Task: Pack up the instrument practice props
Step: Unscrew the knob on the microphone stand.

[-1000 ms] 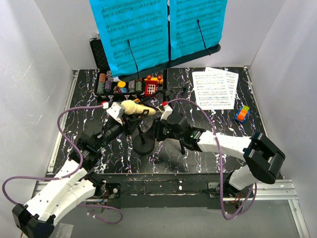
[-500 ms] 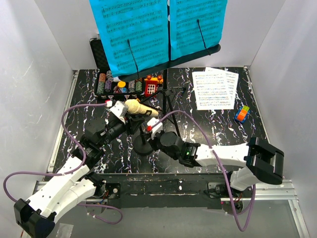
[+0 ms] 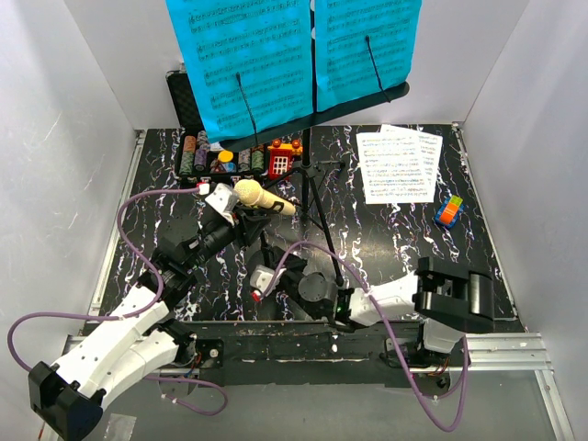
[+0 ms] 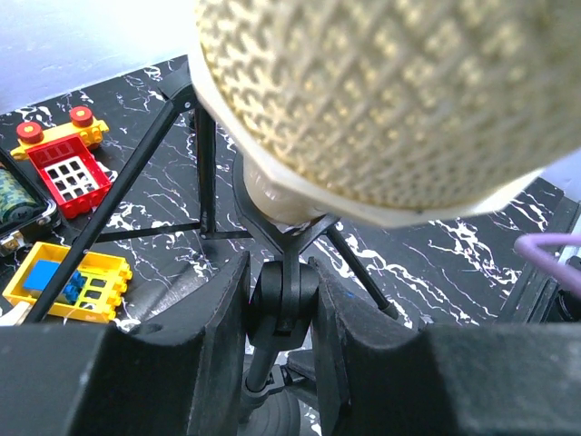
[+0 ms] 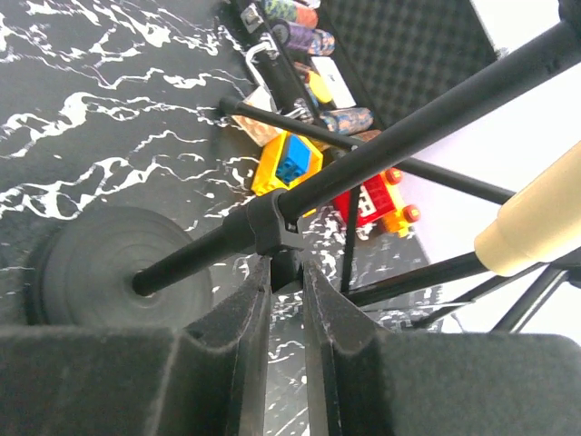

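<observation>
Since both arms are on the same prop, everything turns on how the mic stand (image 5: 363, 163) lies between them. In the right wrist view its pole runs tilted, from the round base (image 5: 104, 259) at lower left up toward the upper right. The cream microphone (image 3: 262, 197) sits in the clip on top, lying roughly left to right in the top view with its mesh head to the left. All of this stands mid-table, in front of the poker chip case (image 3: 197, 147) and just beside the tripod legs of the music stand (image 3: 367, 99).

We see the left gripper (image 4: 281, 304) clamped on the black swivel joint right under the mic, so that arm is nearer the mic. The right gripper (image 5: 286, 272) is about halfway up the pole, at the collar well above the base. Its jaws sit nearly together around a small lug under that collar, but we can't tell if the pads actually bite.

We reckon the mic has to slide out along its own axis while the lower grip steadies the stand.

As for writing, the blue sheet-music pages (image 3: 248, 64) and the white sheets (image 3: 400, 165) show printed staves, too small to read, and we spot no brand names anywhere
</observation>
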`<state>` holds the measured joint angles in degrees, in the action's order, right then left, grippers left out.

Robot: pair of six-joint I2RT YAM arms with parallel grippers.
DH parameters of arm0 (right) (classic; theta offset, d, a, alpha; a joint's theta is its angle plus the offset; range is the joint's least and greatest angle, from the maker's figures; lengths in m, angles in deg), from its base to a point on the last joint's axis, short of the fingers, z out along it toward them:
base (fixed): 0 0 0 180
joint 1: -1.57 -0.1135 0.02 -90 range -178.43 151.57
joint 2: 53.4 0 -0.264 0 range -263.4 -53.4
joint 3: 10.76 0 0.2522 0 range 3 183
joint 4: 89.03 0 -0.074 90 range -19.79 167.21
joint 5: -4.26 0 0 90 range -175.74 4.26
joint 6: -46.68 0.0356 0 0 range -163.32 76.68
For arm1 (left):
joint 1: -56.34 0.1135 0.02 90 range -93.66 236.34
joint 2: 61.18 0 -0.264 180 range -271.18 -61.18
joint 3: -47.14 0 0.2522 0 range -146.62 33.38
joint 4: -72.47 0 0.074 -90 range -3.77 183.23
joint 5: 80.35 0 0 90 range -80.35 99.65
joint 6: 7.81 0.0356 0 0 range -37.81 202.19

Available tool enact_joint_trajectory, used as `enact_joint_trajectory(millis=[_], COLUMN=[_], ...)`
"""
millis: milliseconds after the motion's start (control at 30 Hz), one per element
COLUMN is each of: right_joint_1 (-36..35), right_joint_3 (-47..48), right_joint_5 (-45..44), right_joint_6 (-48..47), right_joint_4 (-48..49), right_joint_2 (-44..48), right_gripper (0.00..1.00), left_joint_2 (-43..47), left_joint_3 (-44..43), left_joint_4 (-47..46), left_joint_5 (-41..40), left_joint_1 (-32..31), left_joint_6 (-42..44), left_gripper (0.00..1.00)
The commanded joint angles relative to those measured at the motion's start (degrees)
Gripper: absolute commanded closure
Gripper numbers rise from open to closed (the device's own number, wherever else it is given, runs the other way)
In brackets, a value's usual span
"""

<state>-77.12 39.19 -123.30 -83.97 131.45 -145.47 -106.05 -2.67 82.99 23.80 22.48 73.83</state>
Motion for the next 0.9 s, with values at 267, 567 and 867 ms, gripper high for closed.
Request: enact_joint_trajectory(millis=[267,567,867], right_joint_1=[-1.46,0.03,17.15], right_joint_3=[2.66,10.48,12.51], right_joint_5=[-11.40,-1.82,29.18], right_joint_6=[-4.66,27.33,67.42], right_joint_4=[2.16,-36.80,-56.79], right_joint_2=[2.49,16.82,25.01], right_gripper=[0.61,0.13,0.16], left_joint_2=[-1.02,-0.93,-1.81], left_joint_3=[3.18,3.36,3.62], left_joint_4=[11.68,11.77,10.90], left_joint_5=[0.88,0.35,-0.35], left_joint_1=[-1.29,-1.20,-1.82], left_joint_6=[-5.53,-5.35,-5.70], left_gripper=[1.00,1.00,1.00])
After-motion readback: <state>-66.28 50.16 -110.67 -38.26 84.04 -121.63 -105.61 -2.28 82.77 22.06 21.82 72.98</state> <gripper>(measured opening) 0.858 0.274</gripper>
